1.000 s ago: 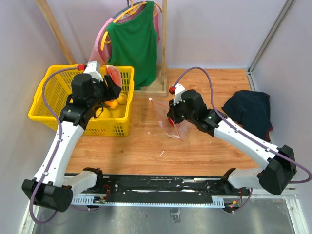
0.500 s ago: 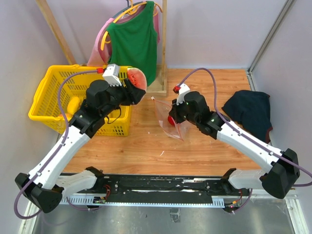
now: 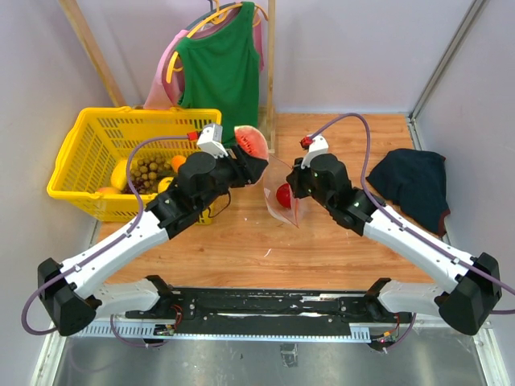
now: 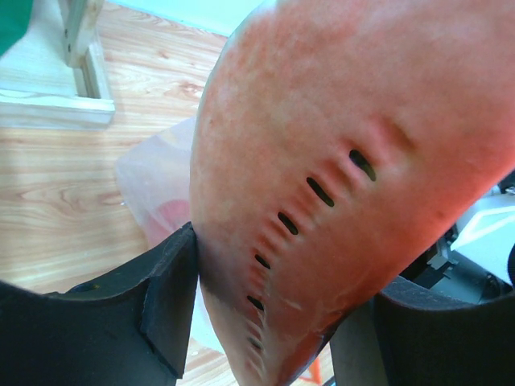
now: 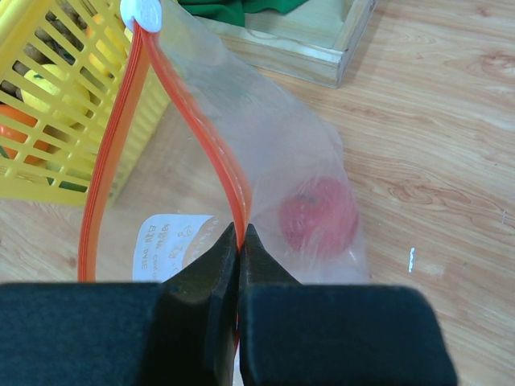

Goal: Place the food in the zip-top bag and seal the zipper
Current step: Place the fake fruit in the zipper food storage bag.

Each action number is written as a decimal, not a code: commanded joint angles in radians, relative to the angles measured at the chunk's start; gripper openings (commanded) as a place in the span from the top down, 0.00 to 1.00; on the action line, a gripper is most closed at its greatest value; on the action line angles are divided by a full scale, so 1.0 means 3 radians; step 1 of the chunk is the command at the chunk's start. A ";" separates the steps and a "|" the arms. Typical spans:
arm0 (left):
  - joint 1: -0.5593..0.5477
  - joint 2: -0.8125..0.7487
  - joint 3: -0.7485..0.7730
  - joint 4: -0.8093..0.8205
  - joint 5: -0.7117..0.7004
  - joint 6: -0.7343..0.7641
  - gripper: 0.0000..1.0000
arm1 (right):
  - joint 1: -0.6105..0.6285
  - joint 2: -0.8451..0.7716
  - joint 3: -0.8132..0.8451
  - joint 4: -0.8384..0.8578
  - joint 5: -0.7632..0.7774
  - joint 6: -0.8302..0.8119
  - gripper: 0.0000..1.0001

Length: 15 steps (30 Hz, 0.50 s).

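Note:
A red watermelon-slice toy food is gripped in my left gripper, just left of the zip-top bag. In the left wrist view the slice fills the frame between the black fingers. My right gripper is shut on one red-orange zipper strip and holds the clear bag up with its mouth spread. The white slider sits at the far end. A round red food piece lies inside the bag, also seen from above.
A yellow basket at the left holds more toy food, among them grapes and an orange piece. A wooden rack with a green shirt stands behind. A dark navy cloth lies at the right.
My left arm has swung right from above the basket to the bag's mouth, carrying the watermelon slice. The right gripper has shifted the bag slightly right and up.

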 commanded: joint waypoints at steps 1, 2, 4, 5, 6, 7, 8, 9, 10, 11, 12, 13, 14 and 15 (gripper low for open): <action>-0.0195 0.0069 -0.0081 0.0493 -0.0467 -0.0253 0.82 | 0.0084 -0.0022 -0.0068 0.0172 0.0239 0.0213 0.99; -0.0228 0.0083 -0.0106 0.0551 -0.0522 -0.0290 0.82 | 0.0097 -0.0017 -0.0079 0.0184 0.0270 0.0239 0.99; -0.0301 0.0111 -0.0160 0.0656 -0.0645 -0.0362 0.82 | 0.0115 -0.0016 -0.0094 0.0214 0.0321 0.0293 0.99; -0.0336 0.0131 -0.0191 0.0703 -0.0718 -0.0396 0.82 | 0.0125 -0.0017 -0.0102 0.0234 0.0332 0.0312 0.99; -0.0370 0.0153 -0.0213 0.0738 -0.0779 -0.0443 0.82 | 0.0131 -0.0010 -0.0103 0.0246 0.0341 0.0333 0.99; -0.0405 0.0186 -0.0228 0.0762 -0.0831 -0.0471 0.82 | 0.0139 0.0000 -0.0103 0.0252 0.0345 0.0347 0.99; -0.0430 0.0216 -0.0237 0.0776 -0.0870 -0.0497 0.82 | 0.0140 0.0007 -0.0099 0.0258 0.0347 0.0364 0.99; -0.0456 0.0244 -0.0247 0.0792 -0.0904 -0.0513 0.82 | 0.0144 0.0012 -0.0102 0.0261 0.0352 0.0377 0.99; -0.0477 0.0270 -0.0254 0.0798 -0.0940 -0.0523 0.82 | 0.0146 0.0021 -0.0102 0.0265 0.0356 0.0394 0.99; -0.0504 0.0289 -0.0260 0.0805 -0.0975 -0.0530 0.82 | 0.0145 0.0024 -0.0103 0.0273 0.0357 0.0414 0.99; -0.0537 0.0310 -0.0272 0.0815 -0.1039 -0.0531 0.82 | 0.0145 0.0032 -0.0107 0.0281 0.0355 0.0431 0.99; -0.0570 0.0322 -0.0291 0.0846 -0.1118 -0.0520 0.82 | 0.0147 0.0037 -0.0108 0.0295 0.0351 0.0439 0.99; -0.0602 0.0337 -0.0315 0.0881 -0.1185 -0.0508 0.82 | 0.0145 0.0042 -0.0104 0.0303 0.0340 0.0453 0.99; -0.0622 0.0351 -0.0336 0.0902 -0.1237 -0.0508 0.82 | 0.0147 0.0045 -0.0099 0.0307 0.0322 0.0459 0.99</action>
